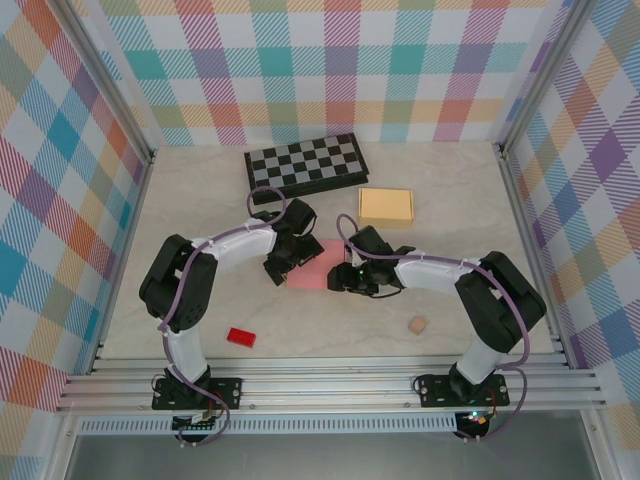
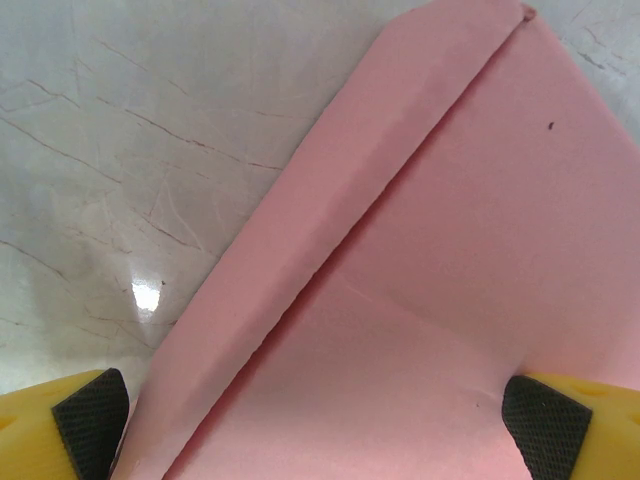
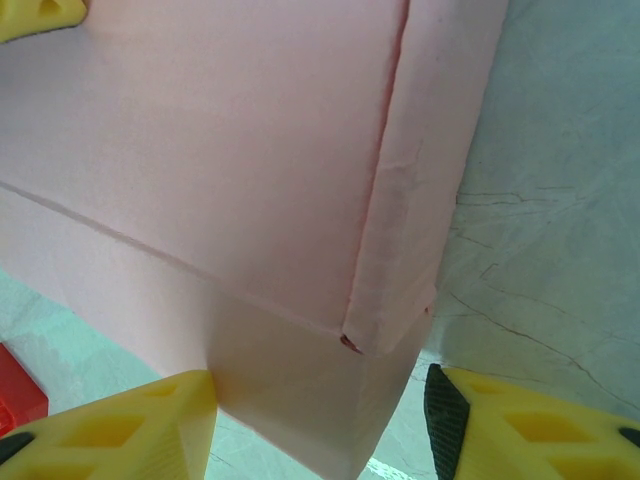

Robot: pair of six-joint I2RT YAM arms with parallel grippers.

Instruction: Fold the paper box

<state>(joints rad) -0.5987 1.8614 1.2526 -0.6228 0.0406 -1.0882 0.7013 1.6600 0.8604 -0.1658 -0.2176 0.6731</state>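
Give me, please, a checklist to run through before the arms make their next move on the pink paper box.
1. Left gripper open, straddling the pink paper box: ok.
2. Right gripper open around a corner of the box: ok.
3. Box clamped by either gripper: not ok.
4. Tan cardboard box apart from the pink one: ok.
5. Folded checkered game board apart from it: ok.
6. All flaps folded: cannot tell.
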